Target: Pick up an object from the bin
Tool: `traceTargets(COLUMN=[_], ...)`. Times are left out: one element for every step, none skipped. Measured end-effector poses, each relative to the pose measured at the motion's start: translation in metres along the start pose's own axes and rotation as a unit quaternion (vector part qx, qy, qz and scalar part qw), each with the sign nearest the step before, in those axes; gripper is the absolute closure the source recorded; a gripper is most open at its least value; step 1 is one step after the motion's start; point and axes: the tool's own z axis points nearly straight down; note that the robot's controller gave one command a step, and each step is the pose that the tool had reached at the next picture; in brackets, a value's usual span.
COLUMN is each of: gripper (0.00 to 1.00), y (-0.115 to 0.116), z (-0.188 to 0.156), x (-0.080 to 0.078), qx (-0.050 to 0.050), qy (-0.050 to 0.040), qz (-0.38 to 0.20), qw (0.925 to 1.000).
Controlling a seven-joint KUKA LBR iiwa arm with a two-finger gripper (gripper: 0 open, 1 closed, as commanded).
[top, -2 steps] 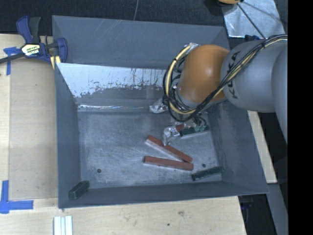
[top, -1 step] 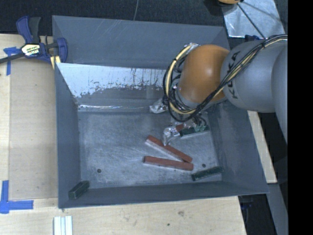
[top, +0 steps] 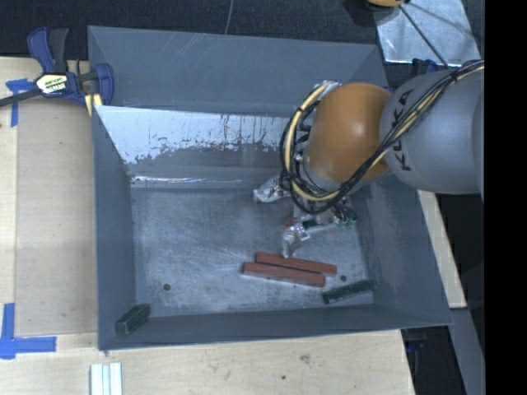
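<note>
Approach step: the gripper (top: 296,235) hangs near two reddish-brown sticks (top: 288,270) lying side by side just beside it. I cannot tell whether it is spread or closed. The next move calls for lowering astride one stick.

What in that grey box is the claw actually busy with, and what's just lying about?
Likely in the job: claw, low over the bin; two reddish-brown sticks lying side by side, the nearest things to it.
Just lying about: dark green piece right of the sticks; dark piece in the near-left corner.
</note>
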Motion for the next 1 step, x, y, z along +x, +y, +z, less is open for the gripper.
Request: traceTargets(gripper=[0.0], y=[0.0115], z=[-0.0174], x=[0.0306], qx=[0.0], qy=[0.0032], qz=[-0.13], qw=[0.9915])
